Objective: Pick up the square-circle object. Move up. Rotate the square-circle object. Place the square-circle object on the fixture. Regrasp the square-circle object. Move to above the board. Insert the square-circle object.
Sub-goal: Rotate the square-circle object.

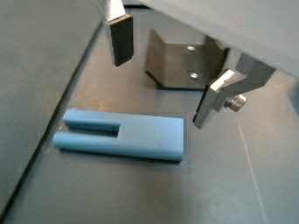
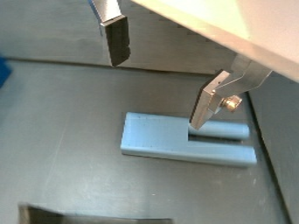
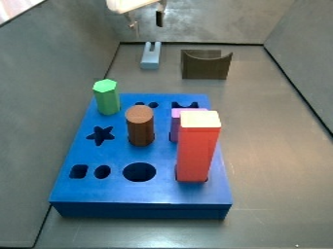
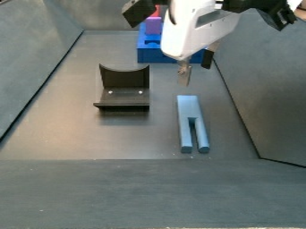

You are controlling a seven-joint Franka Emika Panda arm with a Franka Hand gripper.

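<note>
Grey floor, pick-up step: the gripper (image 2: pixel 158 74) hovers, jaws spread and empty, over the square-circle object (image 2: pixel 187 139) lying flat below them; next, descend and close on it.

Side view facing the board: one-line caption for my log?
Open gripper above the peg, beside the fixture, behind the board.

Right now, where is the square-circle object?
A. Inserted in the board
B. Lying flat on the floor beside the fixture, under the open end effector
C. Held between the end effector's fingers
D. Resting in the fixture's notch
B: the square-circle object lies flat on the floor beside the fixture, with the end effector open above it and nothing between its fingers.
</note>
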